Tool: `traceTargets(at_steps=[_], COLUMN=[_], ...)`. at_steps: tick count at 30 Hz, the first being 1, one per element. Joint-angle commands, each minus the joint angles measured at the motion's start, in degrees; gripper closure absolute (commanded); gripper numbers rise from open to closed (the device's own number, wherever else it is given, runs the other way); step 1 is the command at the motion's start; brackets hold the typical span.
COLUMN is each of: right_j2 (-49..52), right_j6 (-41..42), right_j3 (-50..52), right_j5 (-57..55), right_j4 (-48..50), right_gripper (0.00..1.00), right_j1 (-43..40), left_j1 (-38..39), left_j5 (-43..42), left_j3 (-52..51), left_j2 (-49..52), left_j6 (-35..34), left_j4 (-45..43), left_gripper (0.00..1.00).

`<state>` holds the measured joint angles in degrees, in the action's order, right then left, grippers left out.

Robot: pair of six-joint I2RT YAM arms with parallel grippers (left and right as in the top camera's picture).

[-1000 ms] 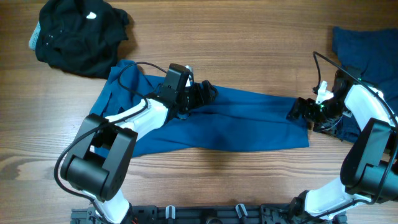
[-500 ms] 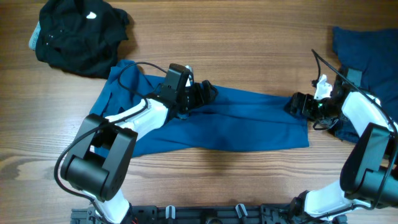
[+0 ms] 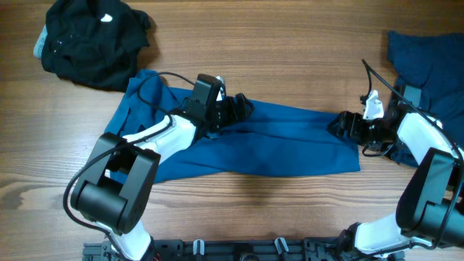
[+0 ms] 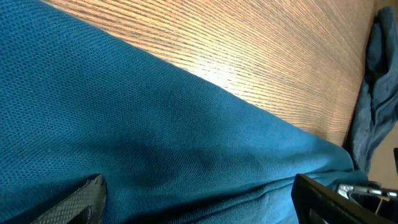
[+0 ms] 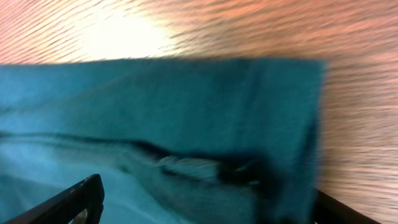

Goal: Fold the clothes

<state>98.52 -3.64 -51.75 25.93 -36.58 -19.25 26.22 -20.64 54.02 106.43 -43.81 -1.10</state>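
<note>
A long blue garment (image 3: 275, 141) lies spread across the middle of the wooden table. My left gripper (image 3: 243, 107) is open over its upper middle edge; in the left wrist view the blue cloth (image 4: 155, 137) fills the space between the spread fingers (image 4: 199, 205). My right gripper (image 3: 341, 125) is open over the garment's right end; the right wrist view shows that end's edge and a fold (image 5: 205, 168) between its fingers (image 5: 205, 208). Whether either gripper touches the cloth cannot be told.
A black garment heap (image 3: 90, 40) lies at the far left. A dark blue garment (image 3: 424, 61) lies at the far right corner, also seen in the left wrist view (image 4: 376, 93). My black base runs along the bottom.
My right gripper has moved left and a little up, onto the garment's right end. The left arm and the garment have not moved.
</note>
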Motion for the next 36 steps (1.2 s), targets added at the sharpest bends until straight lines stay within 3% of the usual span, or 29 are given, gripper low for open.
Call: traceTargets(at_steps=[1, 4, 11, 15, 17, 20, 26, 36], right_j2=[3.39, 3.39, 3.37, 3.37, 3.37, 3.37, 3.15, 1.73], right_j6=[-0.96, -1.05, -0.68, 2.78, 5.07, 7.26, 11.34, 14.64], right_j3=[5.81, 6.95, 7.23, 7.17, 6.99, 6.36, 1.22, -15.52], right_j5=[3.06, 3.04, 4.13, 1.6, -0.85, -3.45, -7.63, -20.39], right_j4=[-1.4, -1.03, 0.46, 1.44, 1.38, 0.74, -3.72, -19.98], right_gripper=[0.08, 0.11, 0.47, 0.61, 0.78, 0.95, 0.96, 0.96], right_j1=[0.42, 0.42, 0.42, 0.42, 0.42, 0.42, 0.42, 0.42], left_j1=[-0.55, -0.55, -0.55, -0.55, -0.55, -0.55, -0.68, -1.27], left_j5=[6.62, 6.6, 6.62, 6.95, 7.28, 7.26, 7.1, 1.84], left_j3=[-1.9, -1.9, -1.9, -1.9, -1.9, -1.9, -1.9, -1.9], left_j2=[3.52, 3.52, 3.52, 3.52, 3.52, 3.52, 3.52, -0.24], left_j6=[1.57, 1.57, 1.57, 1.57, 1.57, 1.6, 2.75, 5.4], left_j4=[1.55, 1.53, 1.75, 1.99, 2.38, 2.82, 3.06, 3.08], left_gripper=[0.04, 0.04, 0.04, 0.03, 0.03, 0.04, 0.05, 0.04])
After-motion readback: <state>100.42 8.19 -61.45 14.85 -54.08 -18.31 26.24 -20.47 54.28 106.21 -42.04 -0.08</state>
